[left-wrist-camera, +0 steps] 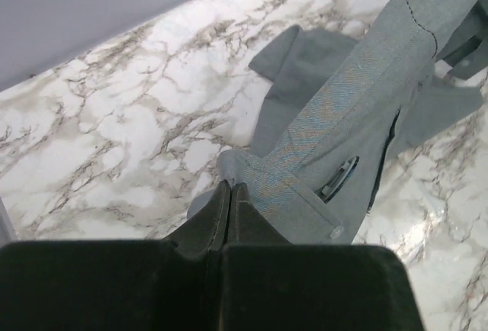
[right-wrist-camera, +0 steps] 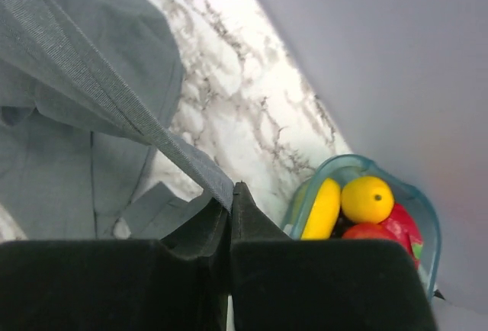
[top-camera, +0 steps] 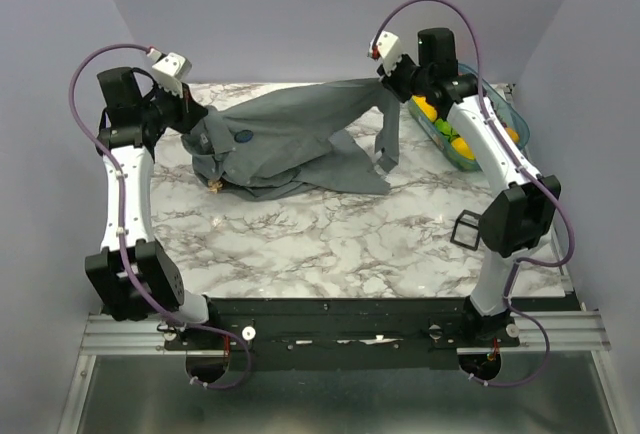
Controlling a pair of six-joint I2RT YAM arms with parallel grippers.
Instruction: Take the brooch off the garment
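The marble table (top-camera: 330,244) carries everything, and the largest thing on it is the garment (top-camera: 300,139). The grey shirt lies across the far half of the table, bunched toward the far left corner and drawn up into a ridge toward the far right.

Each arm has one end of it. The left gripper (top-camera: 192,114) sits at the bunched end near the left edge. In its wrist view the two fingers are pressed together, with a hemmed edge of the garment caught at their tips. The right gripper (top-camera: 392,76) is raised over the far right of the table, its jaws likewise together and pinching a seamed strip of cloth that hangs down from it.

By the right edge stand a teal bin (right-wrist-camera: 328,169) of toy fruit and, nearer to us, a black wire cube (top-camera: 467,228).

The brooch (top-camera: 243,136) shows from above, as a small dark blue dot on the shirt's left part, close to the left gripper. We judge the task barely begun. The shirt is held and partly stretched out, but the pin is not yet off and neither gripper is on it. One hand would have to let go and go for it.

Of the wrist views, only the left shows the brooch. Its clasp is too small to make out, and the folds hide how the cloth lies beneath it.
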